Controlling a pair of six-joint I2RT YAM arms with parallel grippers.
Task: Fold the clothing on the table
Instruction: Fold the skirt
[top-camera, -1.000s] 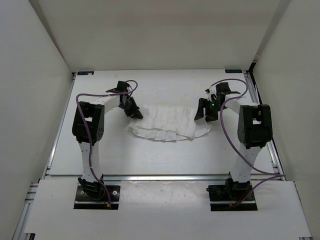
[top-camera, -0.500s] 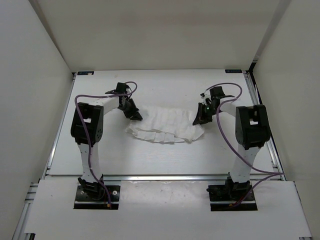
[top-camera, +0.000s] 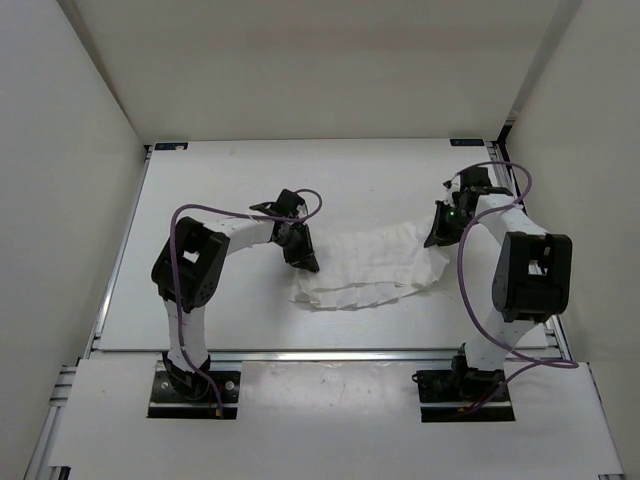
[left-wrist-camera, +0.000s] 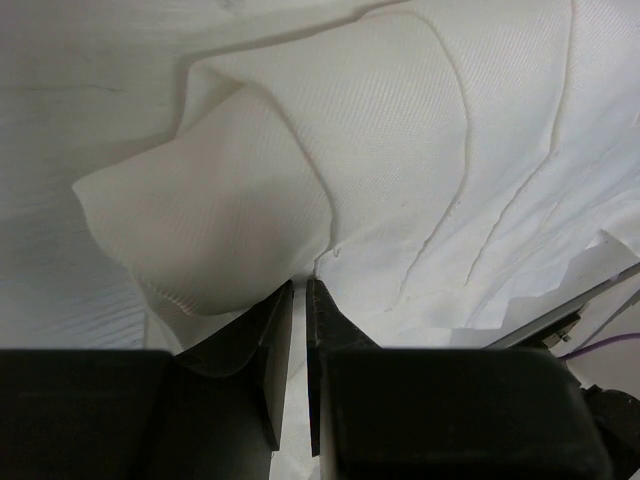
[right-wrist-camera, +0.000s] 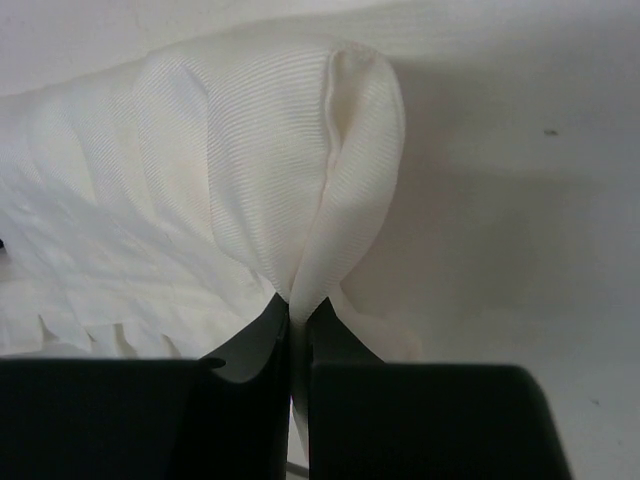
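The clothing (top-camera: 372, 262) is a thin white pleated garment lying crumpled on the white table (top-camera: 225, 315), stretched between my two grippers. My left gripper (top-camera: 304, 260) is at its left end. In the left wrist view that gripper (left-wrist-camera: 299, 286) has its jaws nearly together with a fold of the clothing (left-wrist-camera: 250, 190) pinched at the tips. At the garment's right end is my right gripper (top-camera: 436, 236). The right wrist view shows it (right-wrist-camera: 298, 306) shut on a bunched ridge of the clothing (right-wrist-camera: 250, 150) that rises from between the tips.
White enclosure walls (top-camera: 70, 150) stand on three sides. Silver rails (top-camera: 330, 354) edge the table at the front and sides. Purple cables (top-camera: 465, 280) loop off both arms. The arm bases (top-camera: 190, 388) are bolted at the near edge.
The right gripper has shut on the garment's right end. Both arms have shifted to the right, and the clothing has been pulled rightward and a little nearer along with them.
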